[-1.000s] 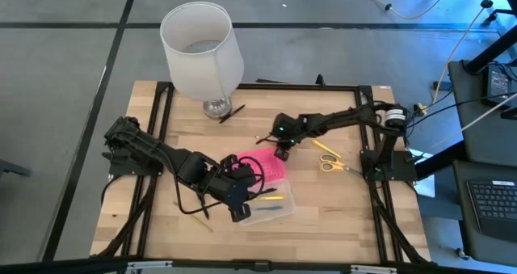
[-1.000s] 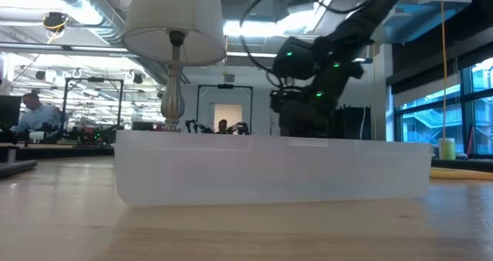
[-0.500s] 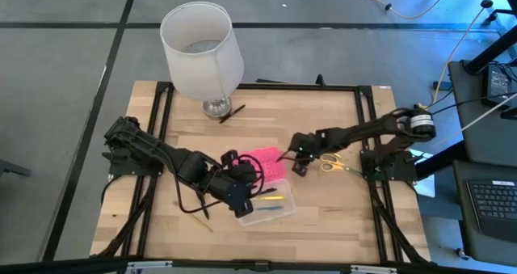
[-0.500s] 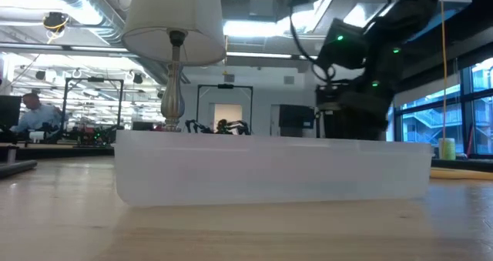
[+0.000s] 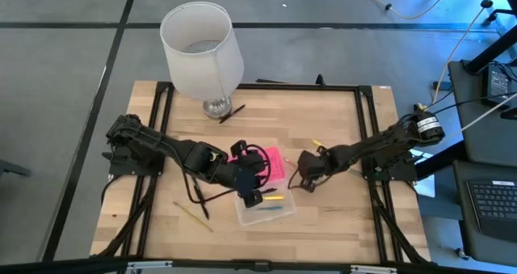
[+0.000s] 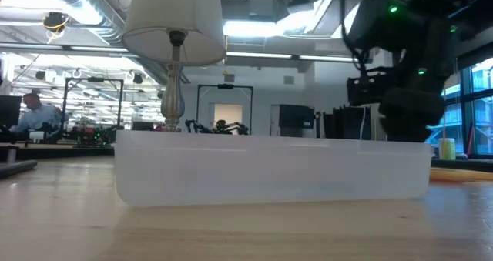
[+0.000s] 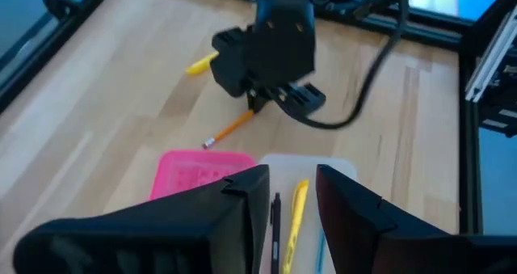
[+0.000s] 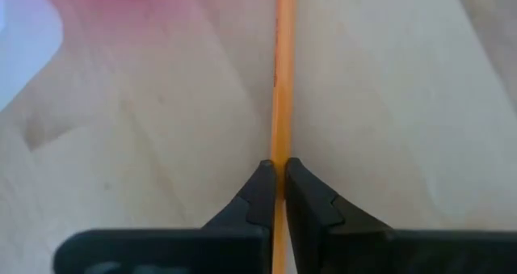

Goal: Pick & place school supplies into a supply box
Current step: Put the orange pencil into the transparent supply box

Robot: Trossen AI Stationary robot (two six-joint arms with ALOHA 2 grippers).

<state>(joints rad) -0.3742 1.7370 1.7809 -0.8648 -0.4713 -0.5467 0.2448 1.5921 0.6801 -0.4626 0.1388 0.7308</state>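
Observation:
The supply box stands open mid-table, with its clear base (image 5: 265,208) toward the near edge and its pink lid (image 5: 271,162) lying flat behind it. Inside lie a yellow pen (image 7: 296,209) and two darker pens. My left gripper (image 5: 254,196) hovers open over the base, with nothing between its fingers (image 7: 242,197). My right gripper (image 5: 305,181), just right of the box, is shut on an orange pencil (image 8: 281,80). In the low view the box wall (image 6: 269,168) hides that pencil. My right gripper pinches the pencil's shaft (image 8: 279,157) between its two fingertips, and pencil shows on both sides of the pinch. The fingers come steeply from above and lie across the pencil. Its eraser end (image 7: 210,141) sticks out toward the pink lid. I cannot tell whether it touches the table.
A white-shaded lamp (image 5: 202,52) stands at the far left, with a black pen (image 5: 231,112) by its foot. A loose pencil (image 5: 192,216) lies near the front left. A yellow item (image 5: 317,143) lies behind my right arm. A black frame (image 5: 367,128) borders the tabletop.
My right gripper, shut throughout, has travelled from beside the lid's far edge toward the table's near edge and a little to the right, rolling as it went. My left gripper has shifted slightly toward the right over the box base.

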